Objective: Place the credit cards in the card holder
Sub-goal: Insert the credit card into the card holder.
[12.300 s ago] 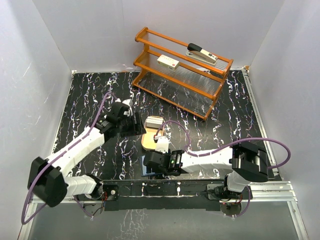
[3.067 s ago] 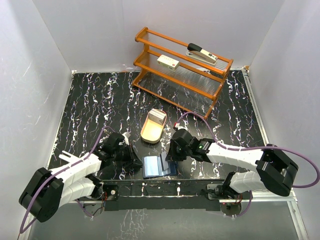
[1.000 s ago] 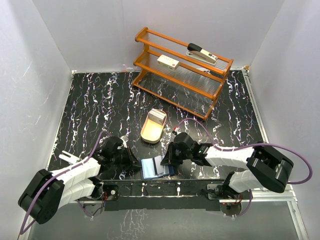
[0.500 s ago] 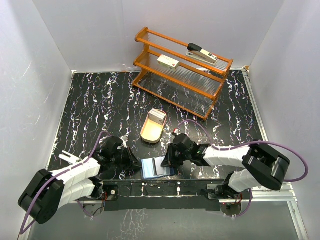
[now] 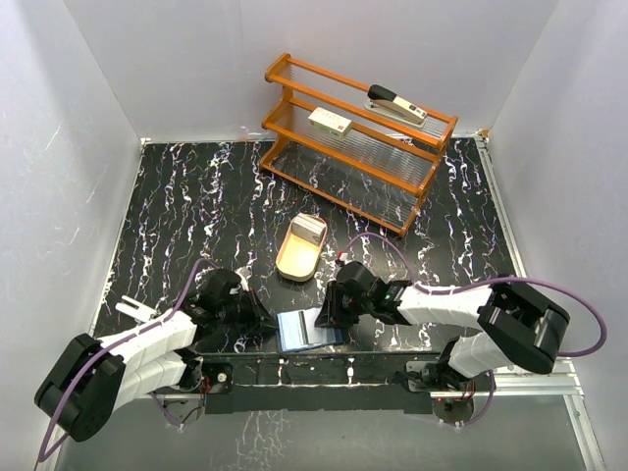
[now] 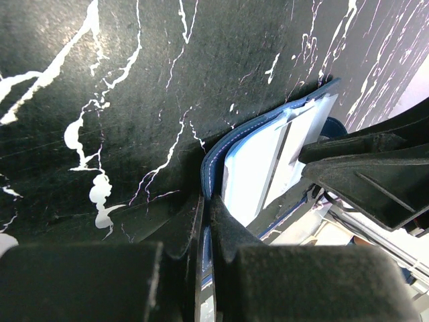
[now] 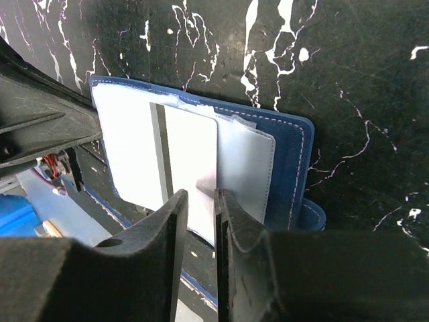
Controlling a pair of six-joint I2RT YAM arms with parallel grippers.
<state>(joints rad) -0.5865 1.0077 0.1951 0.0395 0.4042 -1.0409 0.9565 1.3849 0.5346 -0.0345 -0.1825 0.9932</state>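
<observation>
Both arms stretch low along the bottom of the top view, tips facing. The left gripper (image 6: 206, 201) pinches the card holder (image 6: 231, 131) by its edge; the right gripper (image 7: 201, 196) has its fingers slightly apart.

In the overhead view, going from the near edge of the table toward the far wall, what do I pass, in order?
First the card holder → tan oval tray → credit cards at the tray's far end → orange rack.

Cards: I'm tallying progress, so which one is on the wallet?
The dark-striped card lying on the open wallet; the others sit in the wooden tray.
</observation>
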